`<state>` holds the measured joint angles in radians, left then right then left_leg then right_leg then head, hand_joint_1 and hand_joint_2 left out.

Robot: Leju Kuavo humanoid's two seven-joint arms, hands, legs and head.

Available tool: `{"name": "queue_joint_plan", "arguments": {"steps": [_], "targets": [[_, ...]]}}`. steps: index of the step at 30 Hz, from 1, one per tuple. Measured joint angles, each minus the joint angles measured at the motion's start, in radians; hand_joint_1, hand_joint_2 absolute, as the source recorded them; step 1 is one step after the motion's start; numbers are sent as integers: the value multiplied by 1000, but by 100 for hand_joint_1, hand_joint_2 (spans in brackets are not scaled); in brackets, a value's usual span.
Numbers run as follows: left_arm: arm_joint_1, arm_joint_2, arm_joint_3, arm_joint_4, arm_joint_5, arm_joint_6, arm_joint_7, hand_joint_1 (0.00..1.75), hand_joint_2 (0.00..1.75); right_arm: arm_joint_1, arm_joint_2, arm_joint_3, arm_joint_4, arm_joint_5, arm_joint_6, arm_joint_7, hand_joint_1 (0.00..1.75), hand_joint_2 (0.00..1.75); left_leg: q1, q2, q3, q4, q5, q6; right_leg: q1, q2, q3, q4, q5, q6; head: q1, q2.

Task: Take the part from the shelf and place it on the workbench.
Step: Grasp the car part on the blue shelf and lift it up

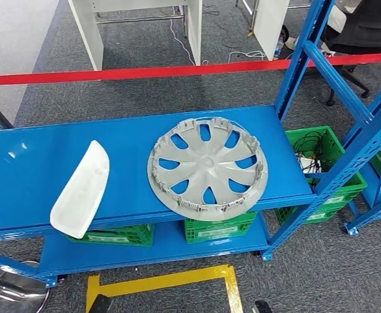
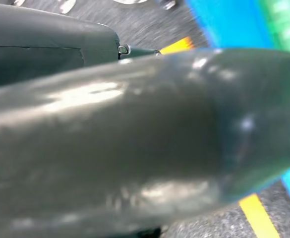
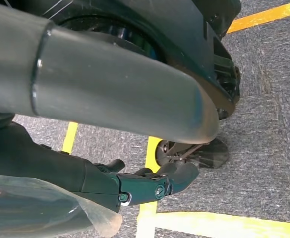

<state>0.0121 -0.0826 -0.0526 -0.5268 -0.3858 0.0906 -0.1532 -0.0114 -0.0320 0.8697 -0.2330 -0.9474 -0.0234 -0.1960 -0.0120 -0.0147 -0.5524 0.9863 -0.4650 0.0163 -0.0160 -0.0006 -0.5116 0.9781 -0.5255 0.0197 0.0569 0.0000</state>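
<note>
Head view has me standing in front of the blue shelf (image 1: 129,140) with nothing yet lifted, so I judge the task at its very start: the pick is still ahead of me. Two parts lie on the top board of the shelf. A grey wheel cover (image 1: 208,166) sits flat with its near rim reaching the front edge, and a white curved panel (image 1: 81,189) lies well apart from the wheel cover, on the side of my left arm, its near end hanging a little over the front edge. Which of the two is meant I cannot say from the task line alone. Below the wheel cover, on the lower board, stand green crates (image 1: 217,228). No bench shows, so after the grasp I expect to have to turn away from the shelf to find it. My arms hang low by my body. From the right wrist, my right hand (image 3: 150,183) points at the carpet over yellow floor tape (image 3: 148,148), its dark fingers (image 3: 177,176) lying loosely together and holding nothing. My left hand (image 2: 196,134) is a blurred dark mass close to the lens, and I cannot tell how its fingers stand. Next I need to raise an arm toward the shelf's front edge.
</note>
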Motion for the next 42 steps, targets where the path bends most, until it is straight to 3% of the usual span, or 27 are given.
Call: {"name": "queue_joint_plan", "arguments": {"steps": [6, 10, 26, 37, 42], "targets": [[4, 22, -136, -147, -47, 43, 2, 0, 0, -13, -6, 77, 17, -69, 6, -16, 0, 0, 0, 0, 0, 1, 0, 0, 0, 0, 9, 0, 0, 0, 0, 0], [16, 38, -210, -252, -58, 91, -16, 0, 175, -21, -9, 123, 27, -105, 8, -26, 0, 0, 0, 0, 0, 1, 0, 0, 0, 0, 10, 0, 0, 0, 0, 0], [77, 102, -436, -693, -12, 340, -222, 0, 175, -50, -16, 261, 51, -205, 12, -63, 0, 0, 0, 0, -1, 2, 0, 0, 0, 0, 10, 0, 1, 1, 0, 0], [100, 126, -501, -974, 122, 423, -433, 0, 175, -74, -16, 309, 55, -233, 9, -76, 0, 0, 0, 0, -1, 3, 0, 0, 0, 1, 10, 0, 1, 1, 0, 0], [110, 134, -514, -1053, 143, 444, -453, 0, 175, -80, -16, 322, 56, -238, 8, -82, 0, 0, 0, 0, -1, 3, 0, 0, 0, 1, 10, 0, 1, 1, 0, 0]]}}
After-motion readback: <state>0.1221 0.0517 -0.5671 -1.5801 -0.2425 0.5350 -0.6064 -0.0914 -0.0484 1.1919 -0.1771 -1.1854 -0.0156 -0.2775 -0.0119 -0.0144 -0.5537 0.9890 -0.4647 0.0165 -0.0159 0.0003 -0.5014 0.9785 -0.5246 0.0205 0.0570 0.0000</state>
